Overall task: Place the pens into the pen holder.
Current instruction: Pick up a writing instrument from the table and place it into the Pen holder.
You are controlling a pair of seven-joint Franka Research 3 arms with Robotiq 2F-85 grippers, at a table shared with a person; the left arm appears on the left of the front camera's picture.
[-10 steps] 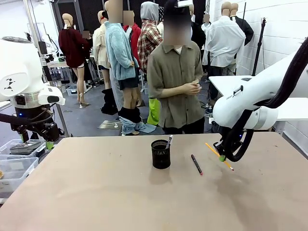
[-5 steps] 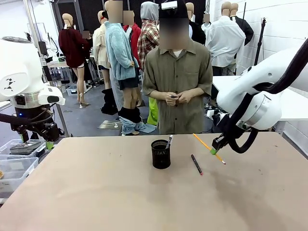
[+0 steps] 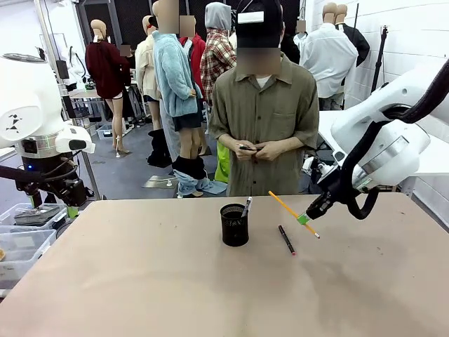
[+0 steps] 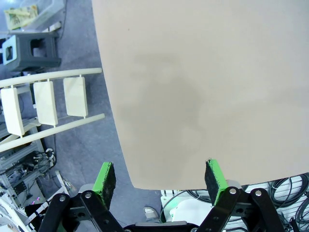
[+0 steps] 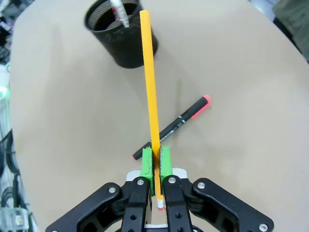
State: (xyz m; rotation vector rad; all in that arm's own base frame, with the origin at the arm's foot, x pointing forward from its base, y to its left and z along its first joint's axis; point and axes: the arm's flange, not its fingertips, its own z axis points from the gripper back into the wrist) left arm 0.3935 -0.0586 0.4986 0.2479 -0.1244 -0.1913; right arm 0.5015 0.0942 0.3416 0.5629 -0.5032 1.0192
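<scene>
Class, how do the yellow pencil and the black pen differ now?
The slim yellow-orange pencil is clamped in the right claw, tilted above the table; the black pen with red end lies flat on it, untouched. Both are outside the black wire-mesh pen holder.

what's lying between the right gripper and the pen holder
The black pen lies on the table between the right gripper, shut on the yellow pencil, and the pen holder, in the front view.

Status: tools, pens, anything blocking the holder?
Right tool shut on pencil, above table, right of pen holder. Left tool open, empty. Silver pen in holder; black pen flat on table. No obstruction seen.
</scene>
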